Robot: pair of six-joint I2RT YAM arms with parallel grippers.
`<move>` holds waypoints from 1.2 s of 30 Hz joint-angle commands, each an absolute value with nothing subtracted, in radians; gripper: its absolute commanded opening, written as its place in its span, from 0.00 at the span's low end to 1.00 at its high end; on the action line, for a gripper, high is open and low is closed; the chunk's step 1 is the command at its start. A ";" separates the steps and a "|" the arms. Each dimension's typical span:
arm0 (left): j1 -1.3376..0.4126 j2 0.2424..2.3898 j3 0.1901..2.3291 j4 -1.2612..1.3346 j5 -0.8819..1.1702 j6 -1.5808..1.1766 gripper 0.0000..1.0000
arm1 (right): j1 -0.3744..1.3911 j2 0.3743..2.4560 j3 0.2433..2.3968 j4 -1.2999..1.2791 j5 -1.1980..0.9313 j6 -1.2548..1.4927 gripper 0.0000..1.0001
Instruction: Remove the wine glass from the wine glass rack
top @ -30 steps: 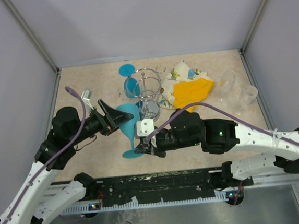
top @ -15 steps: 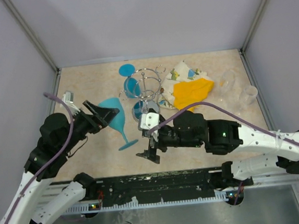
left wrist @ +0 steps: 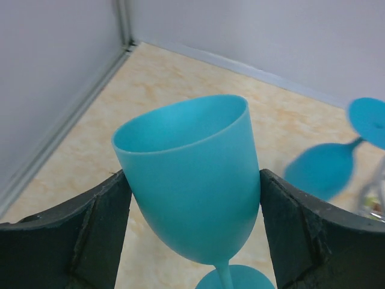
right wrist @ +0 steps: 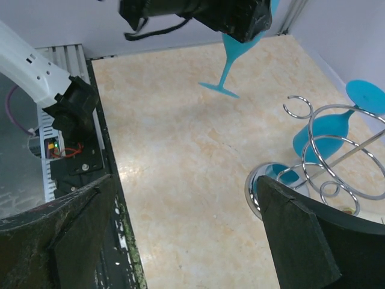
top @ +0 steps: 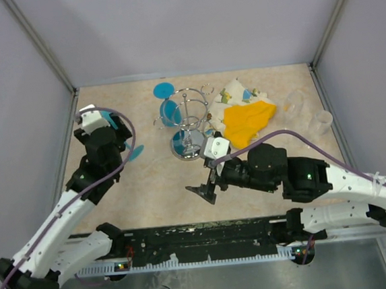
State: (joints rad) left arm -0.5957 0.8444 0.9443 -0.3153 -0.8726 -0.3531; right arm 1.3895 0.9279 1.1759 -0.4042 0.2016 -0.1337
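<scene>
**Changes over the last second.**
- Right end effector (top: 204,192): it was closed low on the wine glass beside the rack's base. It has let go and moved slightly away from the near edge, fingers now wide apart and empty.
- Left end effector (left wrist: 194,224): it has carried the wine glass (left wrist: 191,174) from mid-counter to the left side, near the side wall and well apart from the wine glass rack (top: 189,121).

**Materials.**
- Counter (top: 149,185): beige, marbled.
- Wine glass: opaque matte turquoise, with a tulip bowl, thin stem and round foot.
- Rack: chrome wire, with a round mirror base, slim pole and looped arms.
- Second glass (top: 169,110): the same turquoise, hanging on the rack's far left side.
- Orange cloth (top: 248,121): crumpled, to the right of the rack.

**Pose.**
- Right arm: is held high above the near counter, wrist pointing left.
- Left arm: reaches forward along the left wall, fingers clamped on both sides of the bowl, glass roughly upright.
- The foot is clear of the counter.
</scene>
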 commanded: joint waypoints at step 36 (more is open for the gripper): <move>-0.146 2.143 0.977 1.789 -1.055 0.684 0.89 | 1.367 0.850 1.067 -0.353 0.310 -0.156 0.99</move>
